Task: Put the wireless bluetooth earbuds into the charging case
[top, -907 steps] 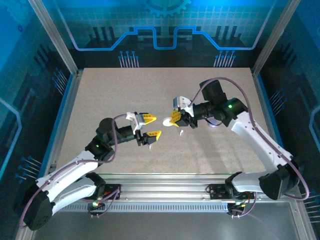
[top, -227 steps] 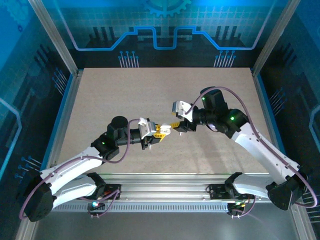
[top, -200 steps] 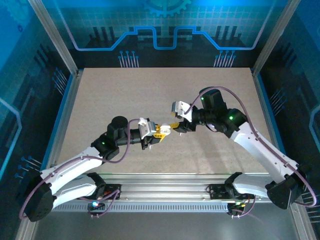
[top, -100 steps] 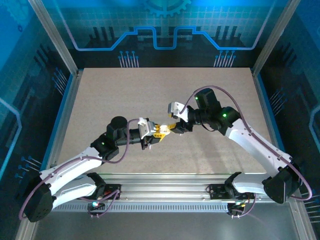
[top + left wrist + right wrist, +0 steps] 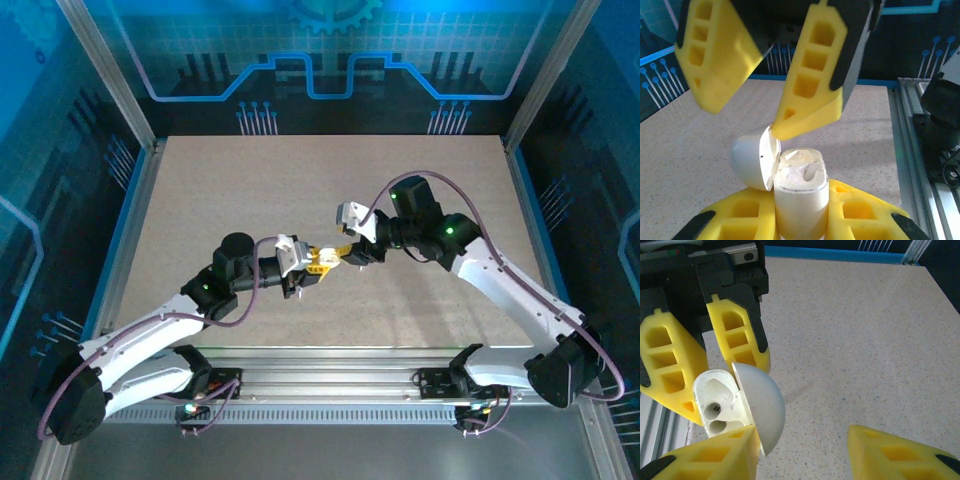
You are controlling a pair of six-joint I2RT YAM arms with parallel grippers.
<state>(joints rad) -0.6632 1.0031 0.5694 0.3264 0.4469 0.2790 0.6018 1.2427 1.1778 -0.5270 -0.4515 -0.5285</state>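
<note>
— How many arms are there?
— Two: the left arm (image 5: 150, 332) and the right arm (image 5: 510, 285).
— And grippers?
— Two as well, the left gripper (image 5: 316, 264) and the right gripper (image 5: 347, 252). Each one has two yellow fingers (image 5: 815, 65), so that makes four.
— How many cases?
— One white case (image 5: 801, 192). It has one lid (image 5: 750, 159) and two round holes (image 5: 715, 410) inside.
— Tables?
— Just one table (image 5: 300, 180).
</note>
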